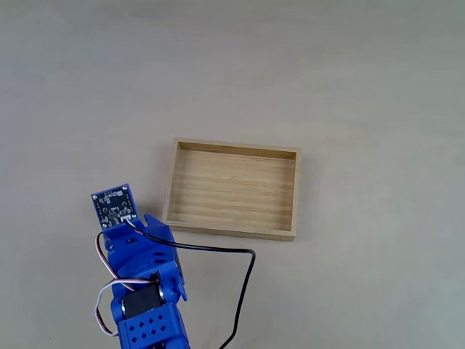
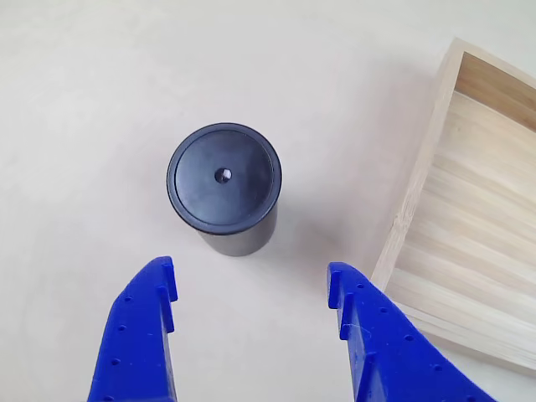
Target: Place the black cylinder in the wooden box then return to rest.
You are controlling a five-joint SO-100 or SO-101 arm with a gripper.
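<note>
— arm pose first?

— blue arm (image 1: 145, 291) low at the bottom left of the fixed view, reaching up the picture toward the wooden box (image 1: 232, 190). small circuit board (image 1: 115, 205) riding at its far tip, just left of the box's near left corner. black motor (image 1: 139, 299) set into the body, black cable (image 1: 232, 291) looping off to the right and down out of the bottom edge, white and red wires curling on the left side.

— claw?

— gripper (image 2: 251, 280) spread wide in the other view, two blue fingers (image 2: 142, 335) rising from the bottom edge with a broad gap between the tips. nothing held. small holes dotted along both fingers.

— cylinder?

— black cylinder (image 2: 224, 188) upright on the table, just beyond the gap between the fingertips and a little toward the left finger, touching neither. round top with a tiny centre dimple facing the camera. outside the box, near its left wall but apart from it. hidden under the arm in the fixed view, probably.

— box itself?

— shallow, light wood, striped grain floor, low walls, lying flat. bare floor in the fixed view.

— surface, surroundings?

— pale beige table (image 1: 349, 73), matte and plain, evenly lit, soft shadows under cylinder and box wall. beyond the tabletop, hard to say.
</note>
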